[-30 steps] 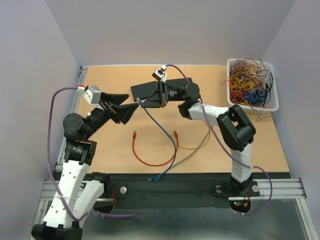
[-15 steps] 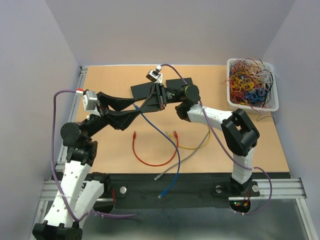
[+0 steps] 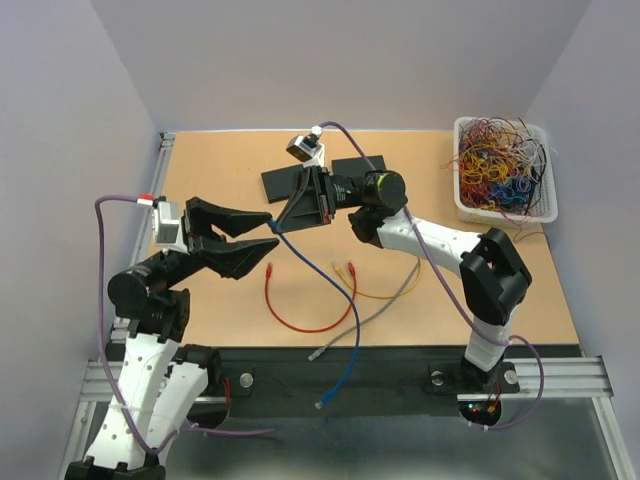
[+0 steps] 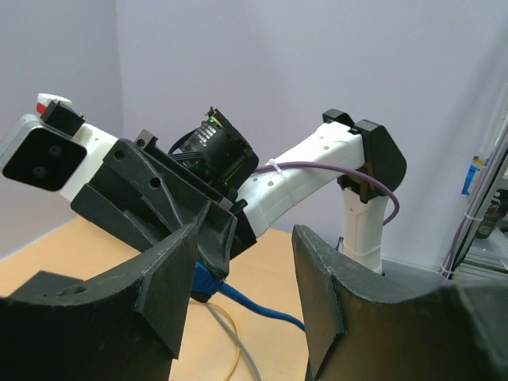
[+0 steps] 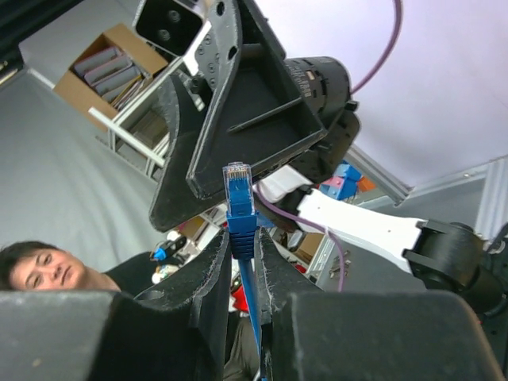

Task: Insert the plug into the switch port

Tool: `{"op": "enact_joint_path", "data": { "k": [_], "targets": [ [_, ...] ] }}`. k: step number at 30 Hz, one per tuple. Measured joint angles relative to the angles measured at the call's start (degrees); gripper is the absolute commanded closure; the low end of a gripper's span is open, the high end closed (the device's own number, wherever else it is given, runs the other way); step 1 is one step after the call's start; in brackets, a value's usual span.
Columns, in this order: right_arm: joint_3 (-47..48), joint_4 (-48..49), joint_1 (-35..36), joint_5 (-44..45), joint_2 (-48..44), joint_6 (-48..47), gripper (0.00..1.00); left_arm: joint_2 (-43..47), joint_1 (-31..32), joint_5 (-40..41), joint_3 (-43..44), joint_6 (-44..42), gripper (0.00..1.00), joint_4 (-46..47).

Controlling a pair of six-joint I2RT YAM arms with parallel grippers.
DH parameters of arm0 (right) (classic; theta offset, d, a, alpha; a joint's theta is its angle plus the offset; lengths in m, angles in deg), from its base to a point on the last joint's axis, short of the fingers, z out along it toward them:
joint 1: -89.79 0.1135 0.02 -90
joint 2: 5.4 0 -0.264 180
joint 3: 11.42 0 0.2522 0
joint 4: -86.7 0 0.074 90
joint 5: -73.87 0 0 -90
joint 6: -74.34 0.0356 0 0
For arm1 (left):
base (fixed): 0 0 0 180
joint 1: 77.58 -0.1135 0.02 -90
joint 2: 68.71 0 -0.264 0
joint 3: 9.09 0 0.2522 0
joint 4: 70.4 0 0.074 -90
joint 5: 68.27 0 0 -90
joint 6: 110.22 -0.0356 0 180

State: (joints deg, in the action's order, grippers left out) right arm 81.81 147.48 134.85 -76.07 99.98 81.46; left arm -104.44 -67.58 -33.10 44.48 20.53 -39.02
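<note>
The blue plug (image 5: 237, 176) stands up out of the right gripper (image 5: 242, 248), whose jaws are pinched tight on its boot, in the air high above the bench. The left gripper (image 4: 242, 286), jaws well apart and holding nothing, hangs to the near left of the switch, close to the plug. The blue cable (image 3: 318, 268) hangs from the right gripper down through the air.
</note>
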Motion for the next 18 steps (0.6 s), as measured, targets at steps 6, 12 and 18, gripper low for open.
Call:
{"op": "enact_joint_path", "data": {
  "k": [6,12,18],
  "targets": [
    [0.00,0.07,1.95,0.37,-2.64,0.02,1.00,1.88,0.11,-0.76,0.00,2.56,0.42,5.27],
    [0.15,0.07,3.28,0.92,-2.89,0.20,1.00,1.64,0.66,-1.14,0.00,5.01,0.43,8.68],
    [1.84,-0.07,4.42,1.20,-2.89,0.24,1.00,1.62,1.18,-1.33,0.11,5.70,0.38,11.13]
  ]
}}
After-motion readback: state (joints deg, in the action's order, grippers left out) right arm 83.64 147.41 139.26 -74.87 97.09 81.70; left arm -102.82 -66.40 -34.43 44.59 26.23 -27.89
